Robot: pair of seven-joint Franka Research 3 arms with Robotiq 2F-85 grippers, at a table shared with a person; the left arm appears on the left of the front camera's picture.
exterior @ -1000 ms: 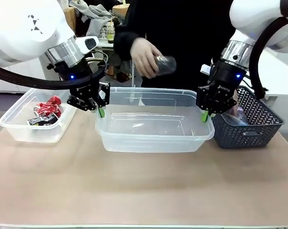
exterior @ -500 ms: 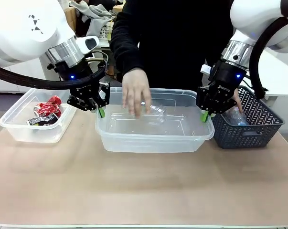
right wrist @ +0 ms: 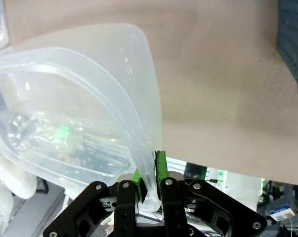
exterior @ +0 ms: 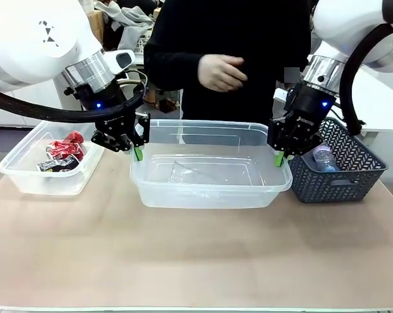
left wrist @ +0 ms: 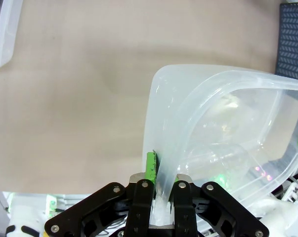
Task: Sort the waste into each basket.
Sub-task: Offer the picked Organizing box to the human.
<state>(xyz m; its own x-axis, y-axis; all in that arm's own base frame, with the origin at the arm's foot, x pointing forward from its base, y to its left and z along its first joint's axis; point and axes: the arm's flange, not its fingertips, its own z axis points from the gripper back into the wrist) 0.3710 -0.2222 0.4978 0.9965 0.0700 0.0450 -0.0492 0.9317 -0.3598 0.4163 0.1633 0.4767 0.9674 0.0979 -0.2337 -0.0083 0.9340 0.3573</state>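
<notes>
Both grippers hold the large clear tub in the middle of the table by its rim. My left gripper is shut on the rim at the tub's left end, and my right gripper is shut on the rim at its right end. A see-through cup lies on its side inside the tub. In the left wrist view the left gripper pinches the rim. In the right wrist view the right gripper pinches the rim.
A small clear tub at the left holds red and black cans. At the right, the dark lattice basket holds a clear bottle. The person's hand hovers above the far side of the table.
The person's hand lowered a clear cup into the middle tub, let go and pulled back up. A bottle still lies in the dark basket. Neither arm moved.
</notes>
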